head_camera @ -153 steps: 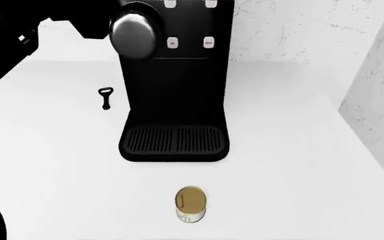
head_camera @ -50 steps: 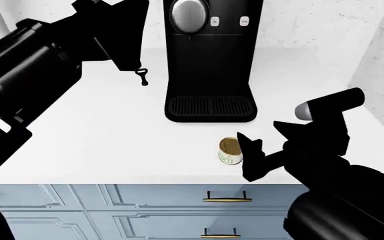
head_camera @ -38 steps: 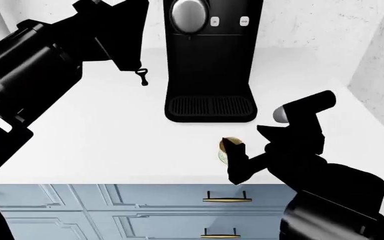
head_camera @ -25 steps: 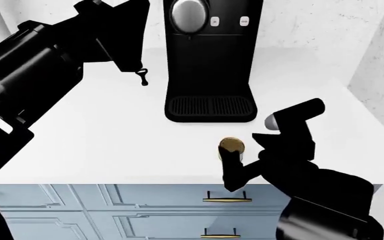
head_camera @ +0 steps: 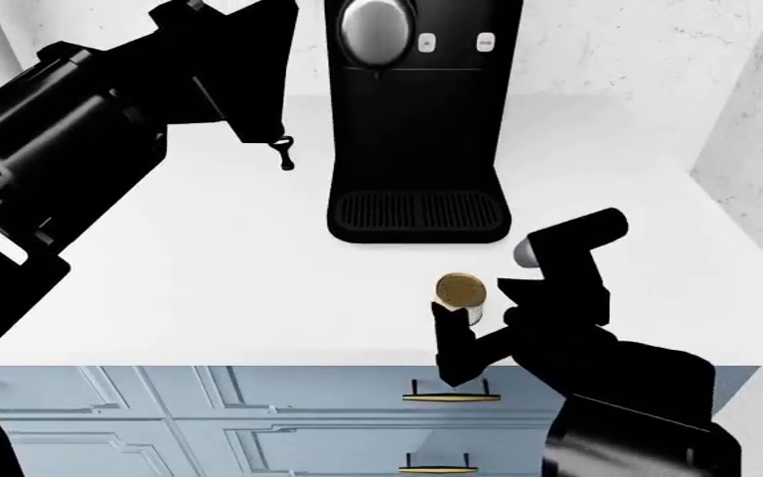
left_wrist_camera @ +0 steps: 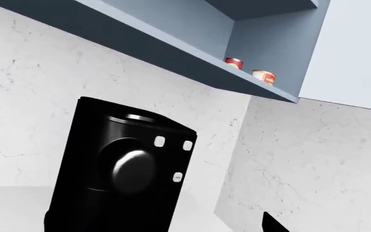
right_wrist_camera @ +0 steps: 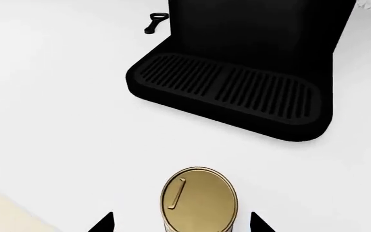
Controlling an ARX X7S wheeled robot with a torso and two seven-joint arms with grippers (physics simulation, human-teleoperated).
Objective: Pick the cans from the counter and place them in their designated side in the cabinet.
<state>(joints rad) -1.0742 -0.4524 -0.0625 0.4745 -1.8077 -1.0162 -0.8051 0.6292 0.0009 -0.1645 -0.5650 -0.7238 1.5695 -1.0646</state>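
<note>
A squat can with a gold lid (head_camera: pixel 459 290) stands on the white counter (head_camera: pixel 196 288) near its front edge, in front of the coffee machine. My right gripper (head_camera: pixel 483 316) is open and straddles this can (right_wrist_camera: pixel 199 197), with both fingertips (right_wrist_camera: pixel 261 223) apart from its sides. My left gripper (head_camera: pixel 265 121) is raised at the back left, beside the machine. It holds nothing; only one fingertip (left_wrist_camera: pixel 272 225) shows in its wrist view. A blue-grey wall cabinet (left_wrist_camera: pixel 172 34) holds a red-labelled can (left_wrist_camera: pixel 235 63) and a cream-labelled can (left_wrist_camera: pixel 263 76) side by side on its shelf.
A tall black coffee machine (head_camera: pixel 416 119) with a drip tray (right_wrist_camera: pixel 231 94) stands at the back middle of the counter. A small black bottle opener (head_camera: pixel 283 151) lies to its left. Blue drawers with gold handles (head_camera: pixel 451 397) sit under the counter edge. Marbled walls (head_camera: pixel 753 119) close the back and right.
My right arm has moved left and slightly down, so its open fingers now sit on both sides of the gold-lidded can. The left arm and the can have stayed put.
</note>
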